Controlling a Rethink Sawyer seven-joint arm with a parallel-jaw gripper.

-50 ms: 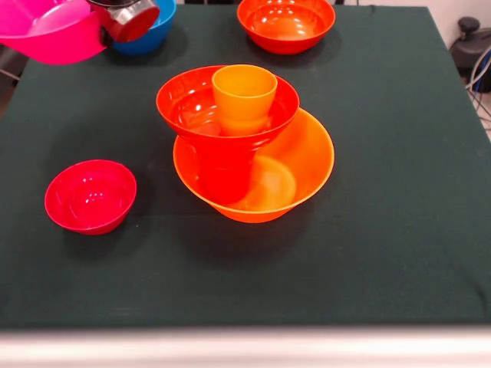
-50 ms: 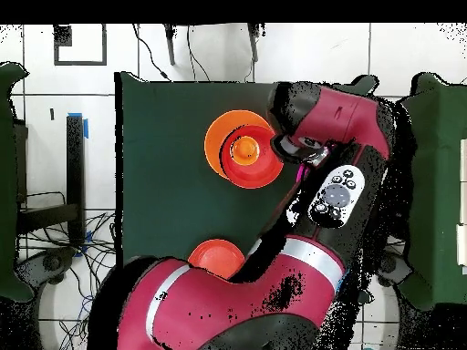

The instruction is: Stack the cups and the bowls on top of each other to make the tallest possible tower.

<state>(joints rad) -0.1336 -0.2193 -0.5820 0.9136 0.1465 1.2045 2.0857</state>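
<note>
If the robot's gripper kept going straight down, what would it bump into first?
Probably the bare table top, though the blue bowl shows right behind the gripper. The pink bowl is against its side. Depth is hard to judge, so it might reach a bowl instead.

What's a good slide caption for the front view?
Orange cup in a red-orange bowl, stacked in the wide orange bowl.

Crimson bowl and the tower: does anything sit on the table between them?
No. In the front view only bare dark green table cloth lies between the crimson bowl and the tower; they stand apart.
</note>
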